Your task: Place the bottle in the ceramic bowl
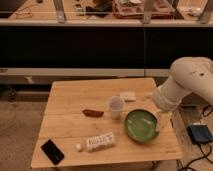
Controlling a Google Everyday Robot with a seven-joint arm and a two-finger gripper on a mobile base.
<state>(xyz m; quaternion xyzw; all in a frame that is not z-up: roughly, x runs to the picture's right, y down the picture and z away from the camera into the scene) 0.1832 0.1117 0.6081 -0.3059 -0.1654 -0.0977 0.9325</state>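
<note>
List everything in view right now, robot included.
table: one, light wood, centre
bottle: one, clear with white label, lying near the front edge
ceramic bowl: one, green, table's right side
cup: one, translucent, left of the bowl
phone: one, black, front left corner
flat item: one, white, behind the cup
thin object: one, reddish-brown, left of the cup
box: one, dark, floor at right
arm: one, white, right of table
gripper: one, pale, by the bowl's right rim

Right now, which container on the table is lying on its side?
The bottle, near the front edge; the cup and green bowl sit upright. The hand hovers by the bowl's right rim.
</note>
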